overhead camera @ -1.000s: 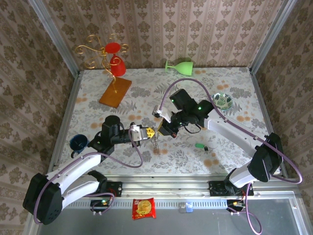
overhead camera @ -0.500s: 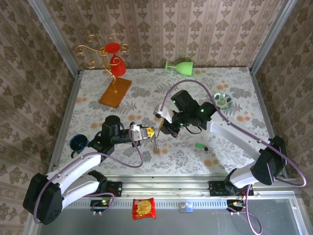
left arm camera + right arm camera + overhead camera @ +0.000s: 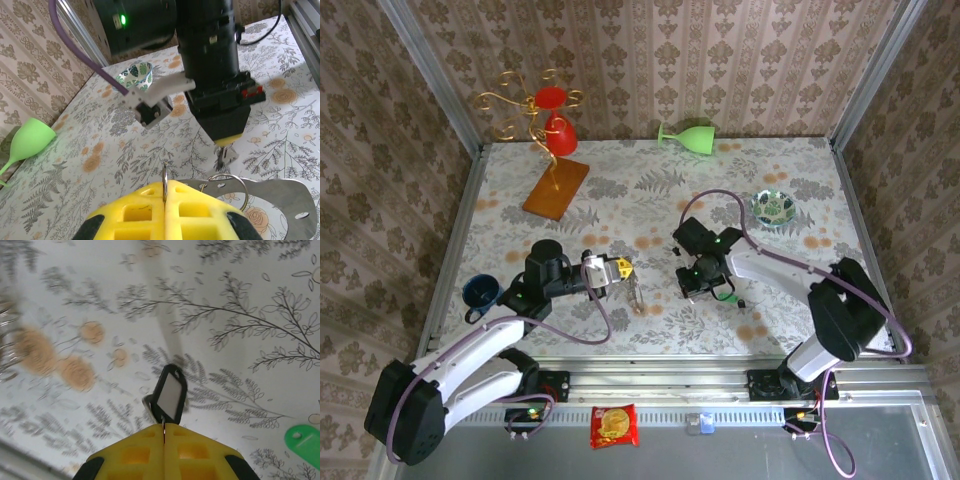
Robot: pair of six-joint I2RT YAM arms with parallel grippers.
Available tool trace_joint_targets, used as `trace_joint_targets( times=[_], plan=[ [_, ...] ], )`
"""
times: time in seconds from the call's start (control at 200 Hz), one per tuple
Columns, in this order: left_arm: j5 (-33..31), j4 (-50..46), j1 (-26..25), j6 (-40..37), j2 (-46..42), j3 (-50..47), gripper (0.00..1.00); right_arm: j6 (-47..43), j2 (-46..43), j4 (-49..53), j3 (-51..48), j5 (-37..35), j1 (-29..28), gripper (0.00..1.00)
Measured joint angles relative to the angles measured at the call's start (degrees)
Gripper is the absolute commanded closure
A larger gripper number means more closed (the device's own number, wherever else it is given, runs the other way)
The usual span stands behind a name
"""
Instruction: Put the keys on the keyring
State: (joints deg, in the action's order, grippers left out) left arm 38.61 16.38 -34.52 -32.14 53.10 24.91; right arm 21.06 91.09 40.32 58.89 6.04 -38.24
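Top external: your left gripper [image 3: 617,270] sits mid-table, jaws clenched on the keyring [image 3: 636,294], which dangles off its tip toward the table [image 3: 520,190]. Your right gripper [image 3: 700,284] points down just right of it, near the left one but apart. The green key [image 3: 728,297] lies flat on the table just beside the right gripper, on its right. A dish [image 3: 775,207] sits further back on the right. A goblet [image 3: 688,135] lies on its side at the far edge, and a blue cup [image 3: 480,292] stands by your left arm.

Left wrist: your yellow fingers [image 3: 130,215] are pressed together, with a thin wire pinched upright in the seam. A small ring [image 3: 231,182] sits just past the fingertips against a flat silver piece [image 3: 280,200]; you can't tell what that piece is. The right gripper stands straight ahead, tip down, with the dark key [image 3: 222,157] under its tip. Touching the table or not, can't tell.

Right wrist: jaws clenched on the dark key, its dark head sticking out past the fingertips over the table. The green key is at the lower right, flat on the surface and well apart from the held key.
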Motion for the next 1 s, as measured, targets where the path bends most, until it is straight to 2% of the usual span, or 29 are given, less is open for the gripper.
trace_joint_targets(
  times=[0.225,0.63,0.69,0.83,1.0],
  plan=[
    [-0.42,-0.09,0.0,0.0,-0.31,-0.66,1.0,0.59,7.96,-3.37,3.08,-2.69,2.51,1.0],
    [-0.79,-0.13,0.0,0.0,-0.37,-0.79,1.0,-0.07,13.33,-6.49,7.28,-3.13,4.24,1.0],
    [-0.92,-0.13,0.0,0.0,-0.37,-0.79,1.0,-0.09,13.62,-6.49,7.58,-3.1,4.24,0.92],
    [-0.94,-0.13,0.0,0.0,-0.37,-0.79,1.0,-0.44,14.19,-6.45,7.82,-3.08,4.24,0.83],
    [-0.94,-0.11,0.0,0.0,-0.35,-0.79,1.0,-0.9,14.84,-6.43,7.82,-3.08,4.24,0.85]
  ],
)
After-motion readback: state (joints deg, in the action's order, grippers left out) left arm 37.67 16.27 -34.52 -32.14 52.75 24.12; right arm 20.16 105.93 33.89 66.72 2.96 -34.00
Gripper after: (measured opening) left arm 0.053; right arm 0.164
